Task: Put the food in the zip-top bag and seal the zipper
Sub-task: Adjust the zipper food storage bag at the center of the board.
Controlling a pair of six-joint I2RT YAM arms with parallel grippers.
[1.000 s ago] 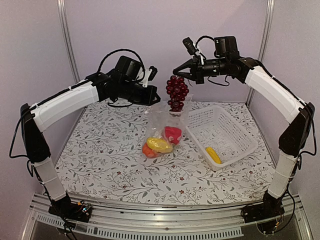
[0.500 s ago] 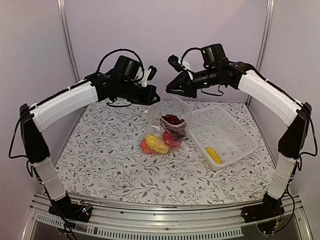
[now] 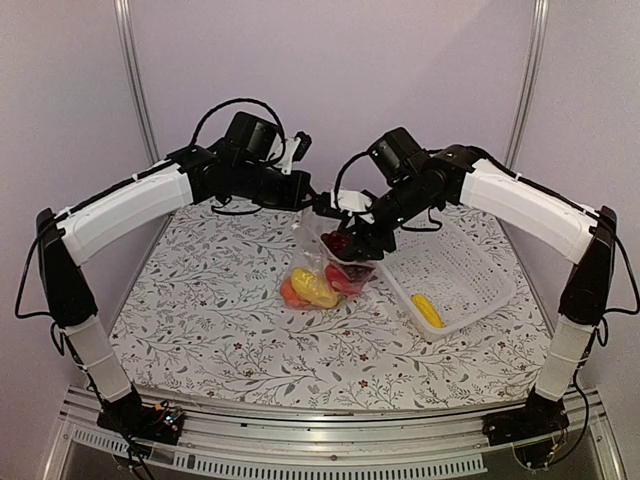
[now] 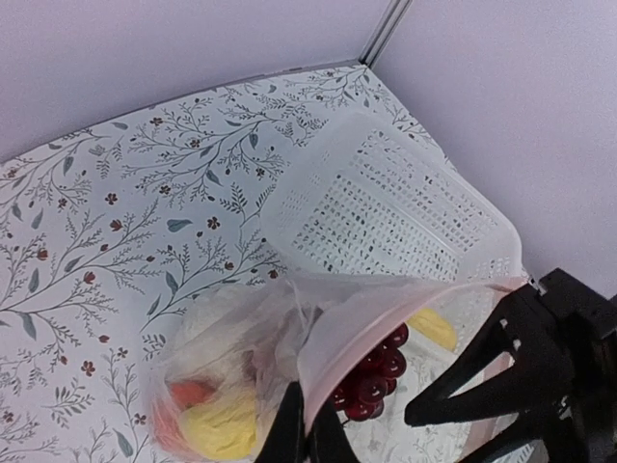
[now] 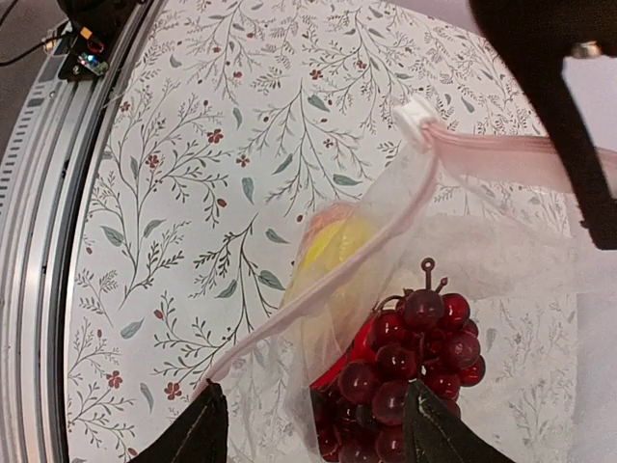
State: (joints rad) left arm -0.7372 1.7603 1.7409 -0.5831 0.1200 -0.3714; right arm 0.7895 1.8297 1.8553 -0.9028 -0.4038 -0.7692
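a flower-patterned counter (image 3: pixel 200 310) is carrying a clear bag (image 3: pixel 310 245) near its middle. a white lattice basket (image 3: pixel 455 262) is sitting just beside the bag on the right.

the left arm (image 3: pixel 130 205) is reaching in from the left. its jaws are pinched fully together on the bag's pale pink zipper (image 5: pixel 501 149), holding that edge of the mouth up off the counter so the bag is hanging open.

the right arm (image 3: pixel 510 195) is bending down from the right. its jaws are standing wide apart right over the open mouth, gripping nothing.

dark purple grapes (image 5: pixel 405 367) are lying inside the bag, directly below the right jaws and between their 2 tips in the wrist view. under the grapes a red piece (image 3: pixel 345 280) is showing through the plastic. a yellow piece (image 3: pixel 315 288) and an orange piece (image 3: pixel 292 295) are resting at the bag's near end, touching each other.

another yellow piece (image 3: pixel 426 310) is lying alone in the near corner of the basket, outside the bag.
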